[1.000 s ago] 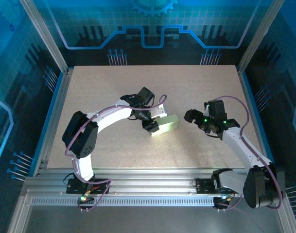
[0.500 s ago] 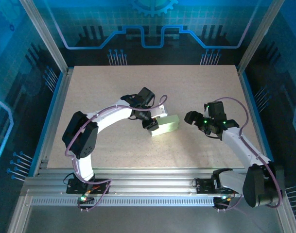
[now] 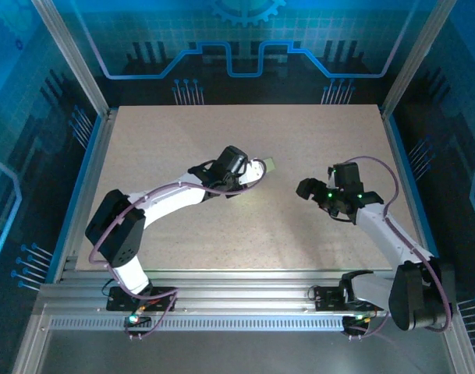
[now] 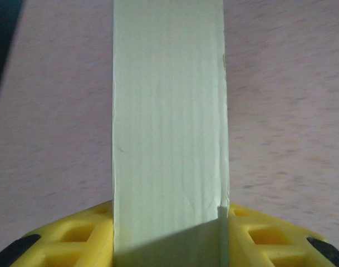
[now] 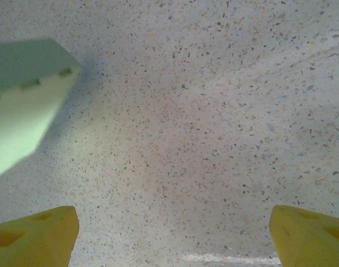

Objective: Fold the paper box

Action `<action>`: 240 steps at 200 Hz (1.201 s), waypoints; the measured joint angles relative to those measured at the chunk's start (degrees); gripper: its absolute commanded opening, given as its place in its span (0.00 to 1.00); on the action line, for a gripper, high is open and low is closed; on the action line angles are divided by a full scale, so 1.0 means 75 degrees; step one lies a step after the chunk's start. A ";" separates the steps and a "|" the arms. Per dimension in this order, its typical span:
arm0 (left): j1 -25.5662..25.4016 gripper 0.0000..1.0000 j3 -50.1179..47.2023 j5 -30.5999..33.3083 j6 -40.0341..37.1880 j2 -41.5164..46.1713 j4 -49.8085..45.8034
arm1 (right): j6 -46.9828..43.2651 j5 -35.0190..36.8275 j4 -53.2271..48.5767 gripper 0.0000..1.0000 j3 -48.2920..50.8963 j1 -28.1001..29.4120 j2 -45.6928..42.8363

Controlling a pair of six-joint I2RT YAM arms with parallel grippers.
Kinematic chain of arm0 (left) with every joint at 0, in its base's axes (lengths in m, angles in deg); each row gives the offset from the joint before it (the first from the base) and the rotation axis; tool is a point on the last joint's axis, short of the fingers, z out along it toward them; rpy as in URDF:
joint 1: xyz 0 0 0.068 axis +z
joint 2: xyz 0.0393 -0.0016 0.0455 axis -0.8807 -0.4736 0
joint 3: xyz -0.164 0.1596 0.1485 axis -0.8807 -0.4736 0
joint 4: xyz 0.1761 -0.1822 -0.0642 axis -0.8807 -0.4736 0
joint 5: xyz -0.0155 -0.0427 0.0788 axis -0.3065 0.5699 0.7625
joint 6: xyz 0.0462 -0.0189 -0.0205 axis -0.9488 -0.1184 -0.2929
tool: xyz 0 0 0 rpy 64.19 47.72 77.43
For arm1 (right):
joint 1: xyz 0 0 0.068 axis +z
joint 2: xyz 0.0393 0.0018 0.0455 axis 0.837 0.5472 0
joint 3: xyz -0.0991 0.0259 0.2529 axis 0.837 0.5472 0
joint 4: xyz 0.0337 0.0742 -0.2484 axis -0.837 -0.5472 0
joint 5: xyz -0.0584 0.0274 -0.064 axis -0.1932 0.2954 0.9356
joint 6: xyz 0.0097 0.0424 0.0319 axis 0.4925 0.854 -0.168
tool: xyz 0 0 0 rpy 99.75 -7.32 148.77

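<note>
We see the left tool [image 4: 170, 225] clamped on the paper box [image 4: 169, 111] mid-frame, apparently aloft, the right tool [image 5: 172, 225] gaping empty, so squeezing may buckle it.

High rear camera overlooks table [image 3: 299, 249]; close wrist cameras share paper box [image 4: 169, 111].

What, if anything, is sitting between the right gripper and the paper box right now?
Nothing visible. Bare table lies between the open right gripper and the paper box, which the left gripper holds clamped between its fingers.
</note>
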 measured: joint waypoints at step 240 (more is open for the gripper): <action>0.0918 0.99 -0.1746 -0.0758 0.2809 0.1903 0.0863 | -0.2063 0.0423 0.0935 1.00 -0.0303 -0.0510 -0.0274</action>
